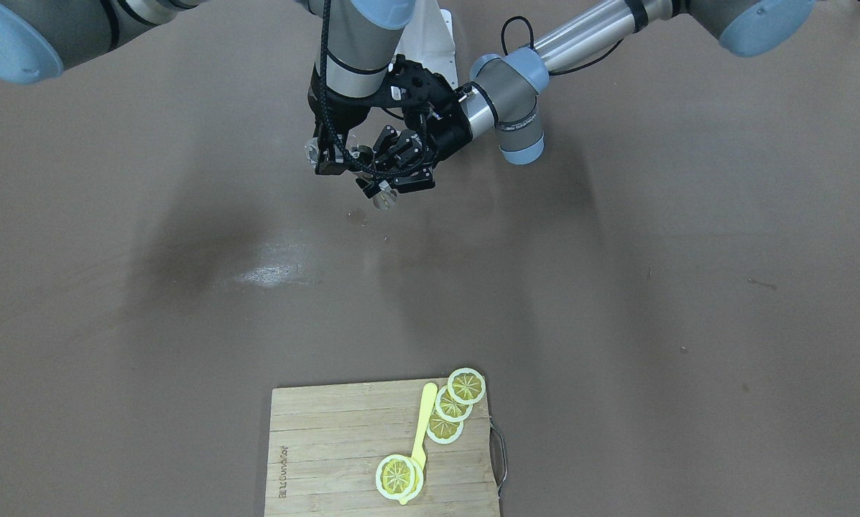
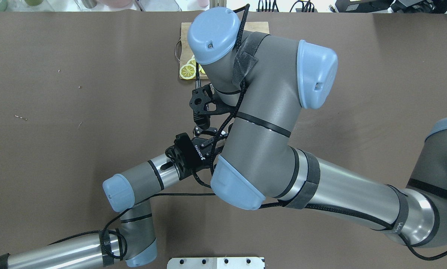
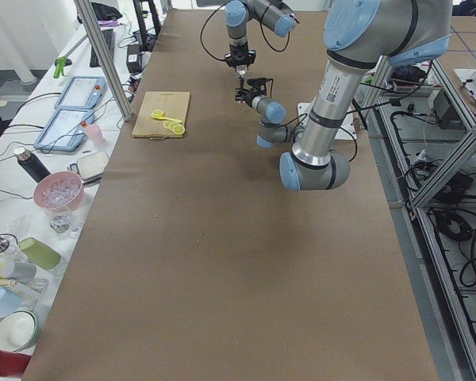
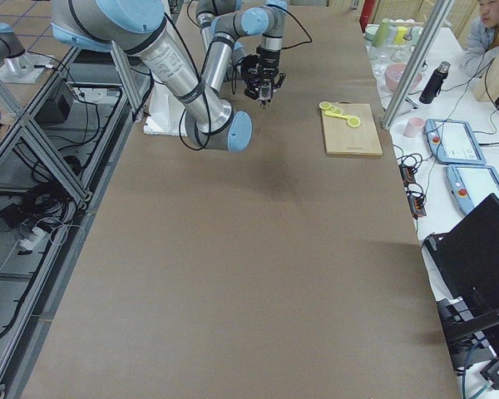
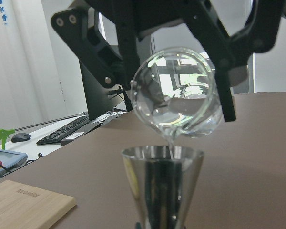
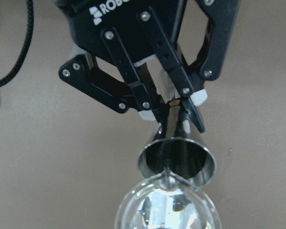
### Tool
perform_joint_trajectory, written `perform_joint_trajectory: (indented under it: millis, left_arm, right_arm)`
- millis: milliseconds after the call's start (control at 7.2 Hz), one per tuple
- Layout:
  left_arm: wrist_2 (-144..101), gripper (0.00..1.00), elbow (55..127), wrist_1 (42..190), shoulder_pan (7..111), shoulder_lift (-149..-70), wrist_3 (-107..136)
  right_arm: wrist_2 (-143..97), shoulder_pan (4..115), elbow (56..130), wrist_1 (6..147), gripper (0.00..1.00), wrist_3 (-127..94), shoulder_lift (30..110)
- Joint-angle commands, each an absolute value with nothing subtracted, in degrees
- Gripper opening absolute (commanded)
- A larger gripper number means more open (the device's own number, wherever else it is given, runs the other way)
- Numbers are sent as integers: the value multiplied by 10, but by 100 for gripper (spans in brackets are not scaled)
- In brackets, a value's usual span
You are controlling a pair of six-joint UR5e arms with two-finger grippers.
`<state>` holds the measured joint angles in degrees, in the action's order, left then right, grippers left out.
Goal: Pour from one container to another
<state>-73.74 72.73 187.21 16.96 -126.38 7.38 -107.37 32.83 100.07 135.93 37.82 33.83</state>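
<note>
The clear glass cup (image 5: 176,95) is tipped over on its side, with my right gripper (image 5: 178,90) shut on it. A thin stream of clear liquid falls from its rim into the top cone of the grey steel jigger (image 5: 162,181) right below it. In the right wrist view my left gripper (image 6: 174,114) is shut on the narrow waist of the jigger (image 6: 176,160), which stands upright. The glass cup (image 6: 169,207) hangs over the jigger's near rim. Both are held above the table (image 1: 616,287), near the robot's base.
A wooden cutting board (image 1: 329,459) lies at the table's far edge with lemon slices (image 1: 466,385) and a yellow utensil (image 1: 424,420) on it. A wet patch (image 1: 275,273) shines on the table. A person (image 4: 495,25) sits at the side bench.
</note>
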Motion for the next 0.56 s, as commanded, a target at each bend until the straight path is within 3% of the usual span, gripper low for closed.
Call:
perform_joint_trajectory:
  millis: [0, 417]
  left_arm:
    - [-737, 0, 727, 1872, 170, -1264, 74]
    - [-737, 0, 723, 1872, 170, -1266, 74]
  right_arm:
    - [-1073, 329, 999, 1358, 0, 377, 333]
    - [-1071, 328, 993, 1358, 0, 377, 329]
